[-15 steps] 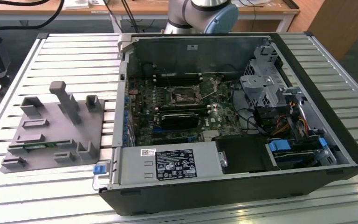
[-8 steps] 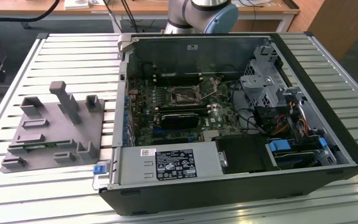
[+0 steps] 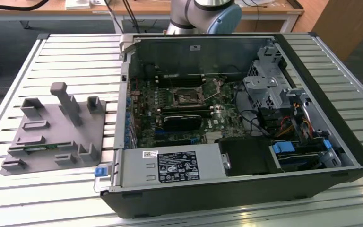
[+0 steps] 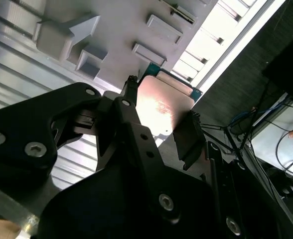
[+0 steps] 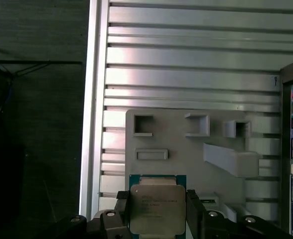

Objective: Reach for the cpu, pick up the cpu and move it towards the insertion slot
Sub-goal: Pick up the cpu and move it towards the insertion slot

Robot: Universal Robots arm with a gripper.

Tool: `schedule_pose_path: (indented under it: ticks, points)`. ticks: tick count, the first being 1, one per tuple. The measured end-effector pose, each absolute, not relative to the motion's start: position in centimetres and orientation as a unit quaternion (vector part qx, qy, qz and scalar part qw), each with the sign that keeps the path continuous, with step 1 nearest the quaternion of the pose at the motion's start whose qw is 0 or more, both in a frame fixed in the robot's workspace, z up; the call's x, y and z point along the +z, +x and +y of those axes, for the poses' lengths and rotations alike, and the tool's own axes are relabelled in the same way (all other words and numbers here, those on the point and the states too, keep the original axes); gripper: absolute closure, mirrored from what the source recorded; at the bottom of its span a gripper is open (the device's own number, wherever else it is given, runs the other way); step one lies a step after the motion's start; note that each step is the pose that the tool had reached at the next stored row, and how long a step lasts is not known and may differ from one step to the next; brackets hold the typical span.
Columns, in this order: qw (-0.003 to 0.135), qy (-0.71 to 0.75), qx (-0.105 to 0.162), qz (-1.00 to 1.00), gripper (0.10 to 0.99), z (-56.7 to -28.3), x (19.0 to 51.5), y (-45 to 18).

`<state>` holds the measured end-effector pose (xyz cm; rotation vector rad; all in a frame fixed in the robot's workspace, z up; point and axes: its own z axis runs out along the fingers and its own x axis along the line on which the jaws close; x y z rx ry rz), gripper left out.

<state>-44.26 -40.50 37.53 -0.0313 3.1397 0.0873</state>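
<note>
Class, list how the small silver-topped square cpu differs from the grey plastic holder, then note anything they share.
The cpu is shiny metal on a green board; the holder is matt grey plastic. The cpu is flat; the holder has raised blocks and pockets. The cpu is held in the gripper; the holder lies on the slatted table. Both have squared outlines.

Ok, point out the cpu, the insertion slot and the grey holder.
cpu (image 5: pixel 157 209), first wrist view, metal top's middle.
insertion slot (image 3: pixel 186 98), exterior view, dark centre.
grey holder (image 3: pixel 62 133), exterior view, flat base.
</note>
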Motion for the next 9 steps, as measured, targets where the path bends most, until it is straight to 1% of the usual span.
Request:
schedule_pose_path:
  ticks: [9]
  points:
    - [0.000, -0.010, 0.028, 1.000, 0.545, -40.4, 39.7, -44.3]
